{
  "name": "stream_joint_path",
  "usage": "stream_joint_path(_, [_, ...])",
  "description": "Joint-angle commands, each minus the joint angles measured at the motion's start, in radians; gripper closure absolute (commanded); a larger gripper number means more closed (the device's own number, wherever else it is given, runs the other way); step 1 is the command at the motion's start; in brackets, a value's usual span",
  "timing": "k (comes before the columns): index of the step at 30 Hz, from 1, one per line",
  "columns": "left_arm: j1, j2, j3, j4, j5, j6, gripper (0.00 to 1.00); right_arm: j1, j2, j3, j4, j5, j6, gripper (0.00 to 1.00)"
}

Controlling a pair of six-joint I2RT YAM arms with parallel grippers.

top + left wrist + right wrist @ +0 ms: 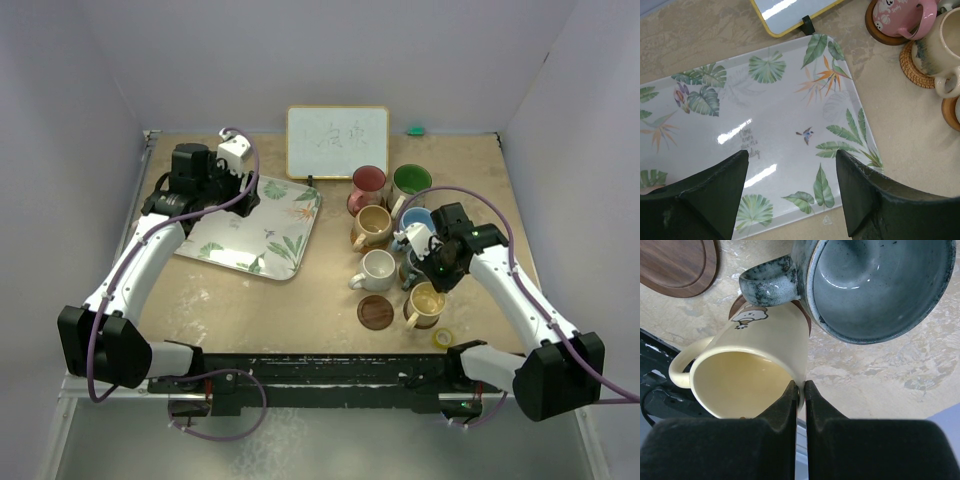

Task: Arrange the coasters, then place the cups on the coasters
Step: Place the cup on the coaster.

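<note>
Yellow ceramic mug (755, 375) sits at the near right of the cluster, its rim pinched between the closed jaws of your right gripper (800, 388), with a brown disc showing beneath it. Your left gripper (792, 160) hangs open and empty over the leaf-patterned tray (780, 100). Most mugs look seated on coasters. One dark wooden round coaster (377, 312) lies bare, so you seem nearly finished.

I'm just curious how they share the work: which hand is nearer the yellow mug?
Right. The right hand pinches the rim of the yellow mug; the left hand hangs open over the leaf-patterned tray, well off to the other side.
</note>
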Motion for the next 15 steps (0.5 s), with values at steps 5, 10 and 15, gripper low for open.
stream_joint_path(5, [0.006,-0.023,0.006,0.017,0.003,0.024,0.32,-0.004,0.002,0.038,-0.008,-0.005,-0.004,0.96])
stream_joint_path(10, [0.006,-0.031,0.007,0.004,-0.002,0.035,0.31,-0.004,0.0,0.046,-0.011,0.017,-0.006,0.86])
stream_joint_path(15, [0.006,-0.039,0.014,-0.022,-0.013,0.048,0.31,-0.004,0.007,0.061,-0.022,0.029,-0.009,0.8])
